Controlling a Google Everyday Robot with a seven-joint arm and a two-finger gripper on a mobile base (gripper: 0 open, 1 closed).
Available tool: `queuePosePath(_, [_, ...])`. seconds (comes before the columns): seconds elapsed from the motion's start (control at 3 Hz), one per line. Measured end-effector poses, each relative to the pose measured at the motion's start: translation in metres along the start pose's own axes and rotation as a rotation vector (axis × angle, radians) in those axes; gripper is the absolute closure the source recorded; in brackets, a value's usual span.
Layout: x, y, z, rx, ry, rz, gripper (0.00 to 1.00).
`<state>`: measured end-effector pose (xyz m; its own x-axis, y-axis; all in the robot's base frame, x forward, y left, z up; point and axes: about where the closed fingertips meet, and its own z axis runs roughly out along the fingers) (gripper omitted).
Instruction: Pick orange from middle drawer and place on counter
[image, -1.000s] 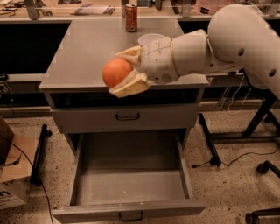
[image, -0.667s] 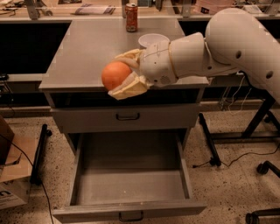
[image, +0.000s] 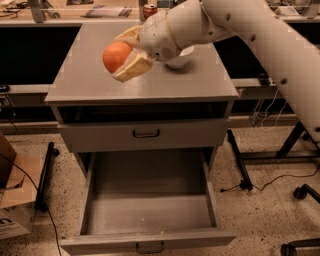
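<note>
My gripper (image: 121, 55) is shut on the orange (image: 115, 56), a round smooth fruit held between two tan fingers (image: 134, 68). It hangs above the left middle of the grey counter (image: 100, 85), clear of the surface. The white arm reaches in from the upper right. Below, a wide grey drawer (image: 148, 200) is pulled out and its tray is empty. A shut grey drawer front (image: 145, 134) with a black loop handle sits above it.
A white bowl (image: 181, 57) stands on the counter just right of the gripper, partly hidden by the wrist. A red-orange can (image: 149, 10) stands at the counter's back edge. A cardboard box (image: 12, 200) sits on the floor at left. Black table legs stand at right.
The gripper has carried the orange back, roughly level, from above the counter's front edge to farther back above the counter top.
</note>
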<state>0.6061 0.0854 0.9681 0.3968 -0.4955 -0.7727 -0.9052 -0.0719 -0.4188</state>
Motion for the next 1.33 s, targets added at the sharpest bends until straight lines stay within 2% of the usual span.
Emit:
queuePosePath(0.33, [0.011, -0.04, 0.028, -0.013, -0.011, 0.023, 1.0])
queuePosePath(0.67, [0.038, -0.073, 0.051, 0.008, -0.008, 0.087, 1.0])
queuePosePath(1.0, [0.08, -0.099, 0.069, 0.036, 0.025, 0.176, 0.98])
queuePosePath(1.33, [0.106, -0.112, 0.072, 0.063, 0.059, 0.223, 0.75])
